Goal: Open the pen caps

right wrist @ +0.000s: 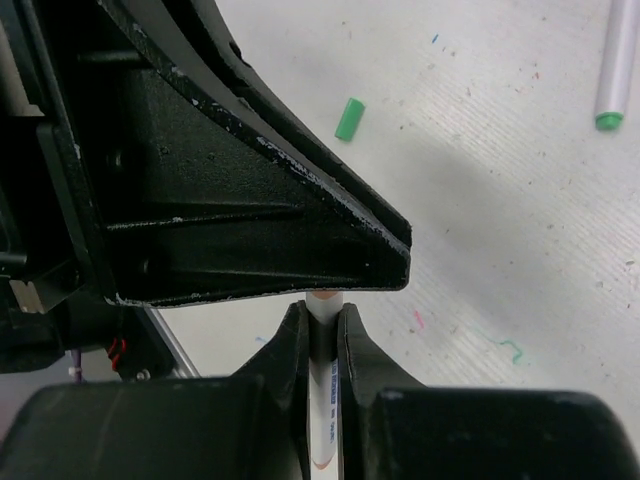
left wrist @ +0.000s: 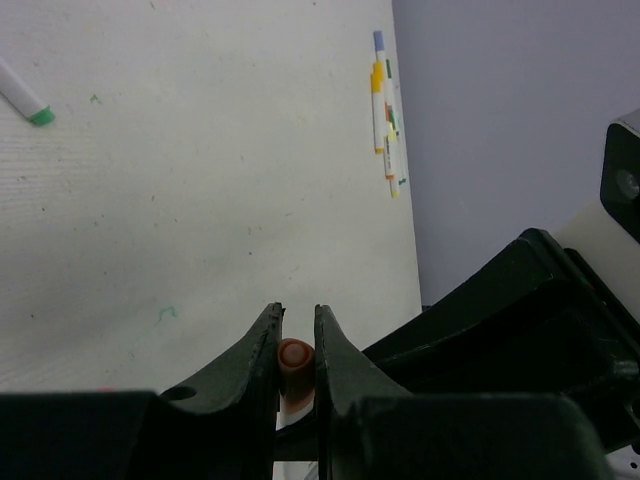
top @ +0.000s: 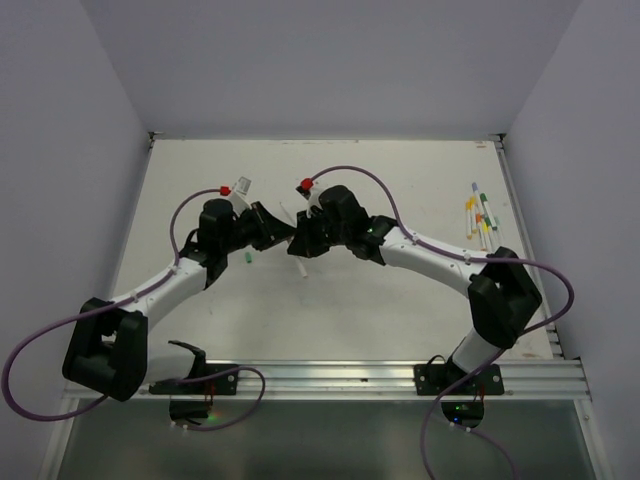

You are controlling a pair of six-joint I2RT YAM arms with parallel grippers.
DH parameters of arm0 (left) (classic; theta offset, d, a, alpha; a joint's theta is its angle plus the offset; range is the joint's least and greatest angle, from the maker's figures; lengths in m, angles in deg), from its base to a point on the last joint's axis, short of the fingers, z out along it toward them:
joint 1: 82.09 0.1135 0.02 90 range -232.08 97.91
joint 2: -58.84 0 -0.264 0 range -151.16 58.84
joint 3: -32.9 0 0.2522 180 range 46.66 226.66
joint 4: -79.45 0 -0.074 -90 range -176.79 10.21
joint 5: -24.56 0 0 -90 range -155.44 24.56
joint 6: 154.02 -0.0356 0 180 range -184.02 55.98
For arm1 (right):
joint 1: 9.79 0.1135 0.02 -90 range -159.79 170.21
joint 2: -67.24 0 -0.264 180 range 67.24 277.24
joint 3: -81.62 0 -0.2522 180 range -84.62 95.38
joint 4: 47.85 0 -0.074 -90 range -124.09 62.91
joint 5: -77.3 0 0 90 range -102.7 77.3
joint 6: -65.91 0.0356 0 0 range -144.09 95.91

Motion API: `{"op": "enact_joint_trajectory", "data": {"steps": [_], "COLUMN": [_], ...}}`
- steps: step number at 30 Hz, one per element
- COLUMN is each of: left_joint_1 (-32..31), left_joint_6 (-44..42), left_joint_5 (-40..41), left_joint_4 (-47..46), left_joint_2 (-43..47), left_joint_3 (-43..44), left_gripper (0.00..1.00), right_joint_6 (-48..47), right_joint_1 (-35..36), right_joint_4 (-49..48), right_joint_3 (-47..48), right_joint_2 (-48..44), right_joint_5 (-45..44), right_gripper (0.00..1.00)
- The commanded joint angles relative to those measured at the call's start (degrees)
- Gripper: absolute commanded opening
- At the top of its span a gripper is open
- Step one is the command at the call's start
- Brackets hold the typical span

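My two grippers meet above the middle of the table. The left gripper [top: 283, 232] [left wrist: 298, 312] is shut on an orange pen cap [left wrist: 296, 358], seen end-on between its fingers. The right gripper [top: 303, 240] [right wrist: 322, 310] is shut on the white barrel of that pen [right wrist: 325, 385], whose far end runs under the left gripper's black finger [right wrist: 300, 220]. A loose green cap [right wrist: 349, 118] [top: 247, 258] lies on the table to the left. A white pen with a green end [left wrist: 25, 100] [right wrist: 615, 70] lies on the table beyond the grippers.
Several capped pens [top: 480, 215] [left wrist: 385, 120] lie together near the table's right edge, beside the right wall [top: 580, 150]. Small ink marks [right wrist: 512, 350] dot the white tabletop. A metal rail [top: 330, 380] runs along the near edge.
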Motion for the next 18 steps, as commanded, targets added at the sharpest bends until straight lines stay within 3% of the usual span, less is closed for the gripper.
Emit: {"op": "enact_joint_trajectory", "data": {"steps": [1, 6, 11, 12, 18], "left_joint_1": [-0.2, 0.5, 1.0, 1.4, 6.6], "left_joint_6": [1.2, -2.7, -3.8, -2.8, -2.7], "left_joint_5": [-0.1, 8.7, 12.3, 11.7, 9.7], "left_joint_4": [-1.6, 7.8, 11.3, 11.1, 12.4], "left_joint_2": [-0.1, -3.1, -8.2, -9.0, -13.6], "left_joint_3": [2.2, 12.3, 18.7, 19.1, 23.8], "left_gripper": [0.00, 0.00, 0.00, 0.00, 0.00], "right_joint_6": [1.7, 1.0, -6.5, -6.4, -5.9], "right_joint_1": [0.6, 4.5, 15.9, 16.7, 18.4], "right_joint_4": [-0.3, 1.2, 12.0, 14.4, 11.7], "right_joint_3": [1.5, -1.2, 5.1, 5.7, 1.6], "right_joint_2": [1.5, 1.0, 4.7, 6.4, 5.4], "right_joint_5": [-1.1, -10.4, -43.2, -46.2, -50.3], "right_gripper": [0.00, 0.00, 0.00, 0.00, 0.00]}}
